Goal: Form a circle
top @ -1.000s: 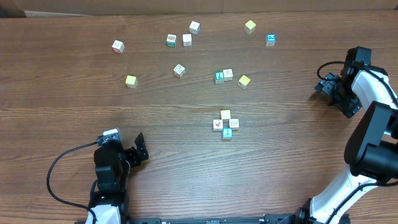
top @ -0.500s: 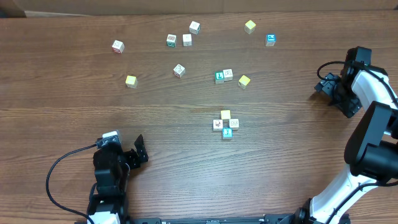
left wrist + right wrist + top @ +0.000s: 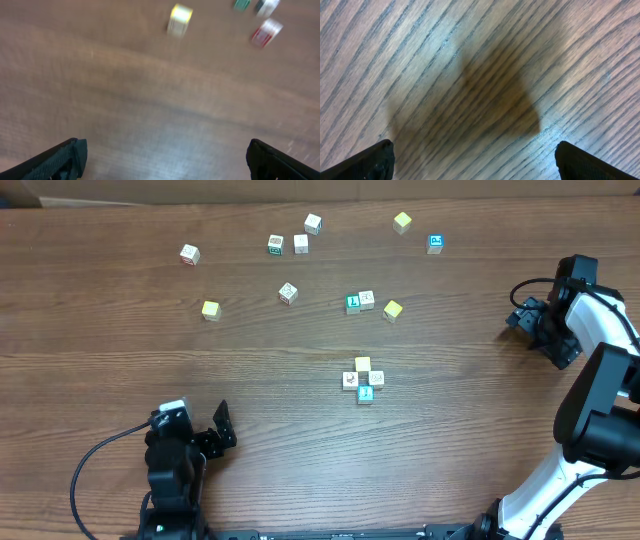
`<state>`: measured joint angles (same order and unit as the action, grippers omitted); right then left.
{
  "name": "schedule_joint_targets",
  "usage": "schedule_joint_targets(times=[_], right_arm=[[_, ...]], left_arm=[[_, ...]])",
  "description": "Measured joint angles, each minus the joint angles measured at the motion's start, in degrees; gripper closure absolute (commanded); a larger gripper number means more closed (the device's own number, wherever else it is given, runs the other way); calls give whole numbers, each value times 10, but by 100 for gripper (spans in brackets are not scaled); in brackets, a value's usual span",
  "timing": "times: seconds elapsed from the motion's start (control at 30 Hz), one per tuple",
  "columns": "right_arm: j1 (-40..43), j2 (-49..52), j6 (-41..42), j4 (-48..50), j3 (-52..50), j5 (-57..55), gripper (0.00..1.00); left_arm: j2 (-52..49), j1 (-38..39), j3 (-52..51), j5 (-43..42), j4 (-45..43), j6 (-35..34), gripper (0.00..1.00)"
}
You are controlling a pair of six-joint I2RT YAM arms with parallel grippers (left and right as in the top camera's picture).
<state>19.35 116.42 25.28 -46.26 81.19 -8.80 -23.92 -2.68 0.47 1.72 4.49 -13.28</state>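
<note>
Black left gripper (image 3: pixel 165 159) and right gripper (image 3: pixel 472 160) both gape empty. Between them, well apart from each, sits one tight ring of four small cubes (image 3: pixel 362 379); eleven loose cubes (image 3: pixel 288 293) lie beyond.

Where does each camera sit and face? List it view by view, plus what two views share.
Overhead: above the table, looking straight down; loose cubes, the circle, left tool, right tool.
Left wrist: on the left arm, facing out over wood at loose cubes; own fingers at bottom corners.
Right wrist: close above bare wood; own fingers only.
Shared: overhead and left wrist both show loose cubes.
</note>
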Motion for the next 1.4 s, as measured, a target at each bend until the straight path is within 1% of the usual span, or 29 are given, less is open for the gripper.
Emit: schedule_joint_targets(times=[0.17,0.37,0.63,1.4], right_arm=[[0,0,0,0,0,0,0],[0,0,0,0,0,0,0],[0,0,0,0,0,0,0],[0,0,0,0,0,0,0]], left_arm=[[69,0,0,0,0,0,1],[143,0,0,0,0,22,0],[222,0,0,0,-1,30,0],[230,0,0,0,-1,32,0]])
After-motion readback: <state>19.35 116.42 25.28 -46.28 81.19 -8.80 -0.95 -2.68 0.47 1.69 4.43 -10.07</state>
